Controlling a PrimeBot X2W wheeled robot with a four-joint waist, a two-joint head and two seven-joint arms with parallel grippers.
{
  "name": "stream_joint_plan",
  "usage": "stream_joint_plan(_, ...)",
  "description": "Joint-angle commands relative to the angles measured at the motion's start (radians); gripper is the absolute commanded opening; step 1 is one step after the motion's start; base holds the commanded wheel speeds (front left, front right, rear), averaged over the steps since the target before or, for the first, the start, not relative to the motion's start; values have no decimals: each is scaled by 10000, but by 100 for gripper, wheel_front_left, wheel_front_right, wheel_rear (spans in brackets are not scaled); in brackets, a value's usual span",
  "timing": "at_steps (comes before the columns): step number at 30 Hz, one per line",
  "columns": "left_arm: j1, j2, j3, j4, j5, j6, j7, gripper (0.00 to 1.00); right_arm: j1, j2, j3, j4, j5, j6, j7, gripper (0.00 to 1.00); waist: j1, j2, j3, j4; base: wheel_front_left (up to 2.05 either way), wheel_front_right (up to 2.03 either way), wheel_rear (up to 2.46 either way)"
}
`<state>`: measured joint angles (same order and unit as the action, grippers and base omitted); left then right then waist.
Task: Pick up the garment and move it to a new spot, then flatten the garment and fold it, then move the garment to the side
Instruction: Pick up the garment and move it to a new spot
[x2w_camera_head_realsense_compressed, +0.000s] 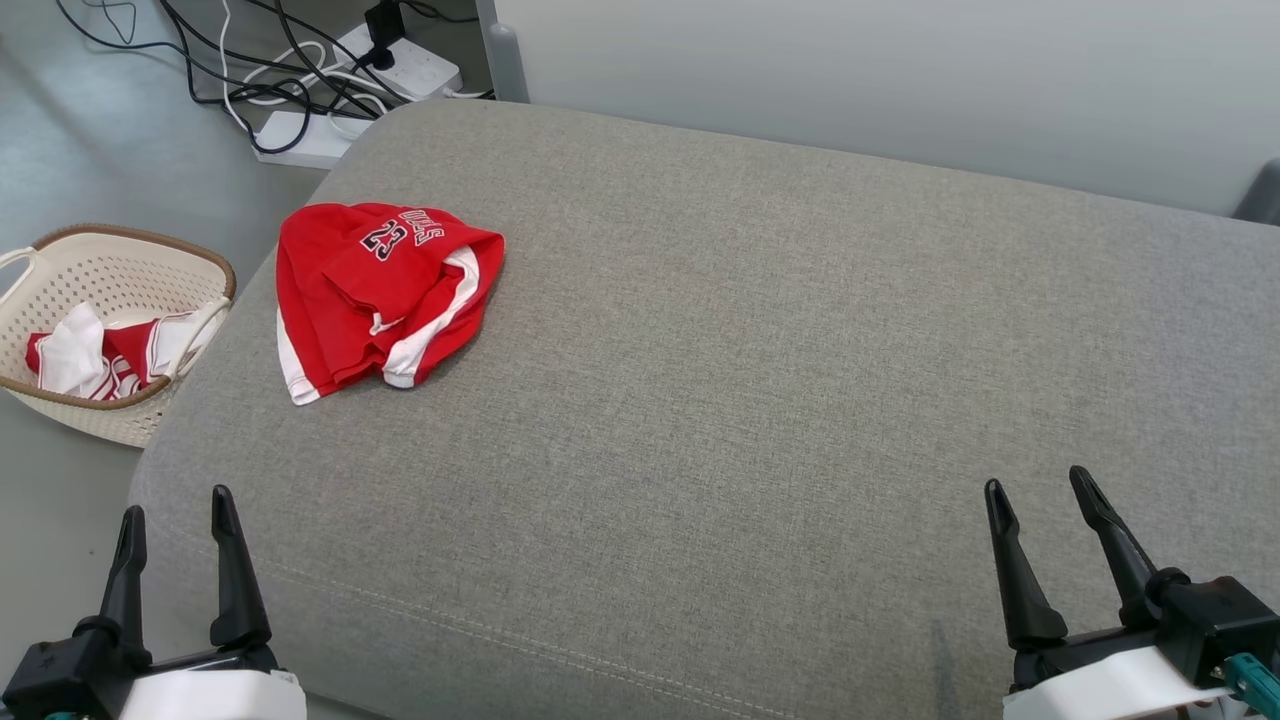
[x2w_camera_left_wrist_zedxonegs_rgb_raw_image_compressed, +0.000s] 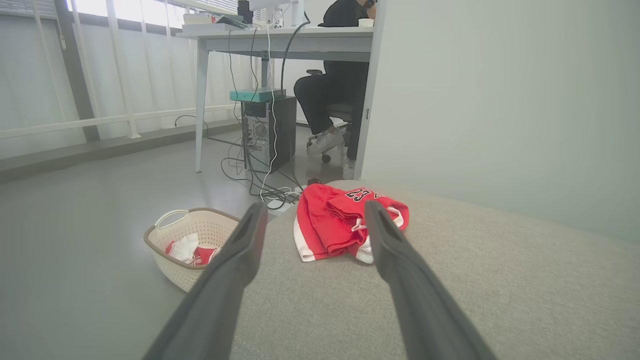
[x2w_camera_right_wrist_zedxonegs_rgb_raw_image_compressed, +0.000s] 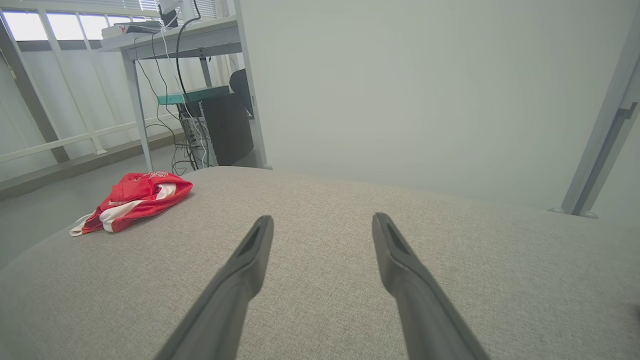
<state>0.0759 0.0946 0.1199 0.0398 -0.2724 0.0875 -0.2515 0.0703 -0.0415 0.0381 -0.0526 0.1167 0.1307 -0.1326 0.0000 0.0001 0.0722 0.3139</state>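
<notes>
Basket (x2w_camera_head_realsense_compressed: 140, 235) on floor far left, red-and-white clothes (x2w_camera_head_realsense_compressed: 110, 360) heaped inside. Left gripper (x2w_camera_head_realsense_compressed: 176, 502) down low, fingers spread, holding nothing. Garment (x2w_camera_head_realsense_compressed: 370, 290), red jersey, lies crumpled on grey cushion (x2w_camera_head_realsense_compressed: 750, 350) near its left edge. Right gripper (x2w_camera_head_realsense_compressed: 1036, 480) fingers spread too, empty, well apart from garment.

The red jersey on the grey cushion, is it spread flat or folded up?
Neither, it's crumpled: the red jersey lies as a compact bundle of overlapping layers, white trim showing between them, on the grey cushion.
</notes>
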Motion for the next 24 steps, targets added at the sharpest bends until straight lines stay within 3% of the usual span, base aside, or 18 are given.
stream_joint_plan(1, -397, 97, 390, -276, 126, -77, -102, 100, -236, -89, 222, -244, 77, 0, -76, 100, 0, -1, 0, 3, 0, 0, 0)
stream_joint_plan(16, -1109, -28, 802, -654, 226, -147, -103, 100, -294, -88, 180, -244, 143, 0, -115, 100, 0, -1, 111, -10, 0, 0, 0)
stream_joint_plan(19, -2036, 150, 941, -848, 190, -187, -103, 100, -380, -88, 179, -333, 96, 0, -91, 100, 0, -1, 294, -21, 0, 0, 0)
stream_joint_plan(24, -4181, 924, 1057, -773, 143, -360, -20, 100, -606, -88, 285, -524, -53, 0, -4, 100, 0, -1, 816, -251, 0, 0, 0)
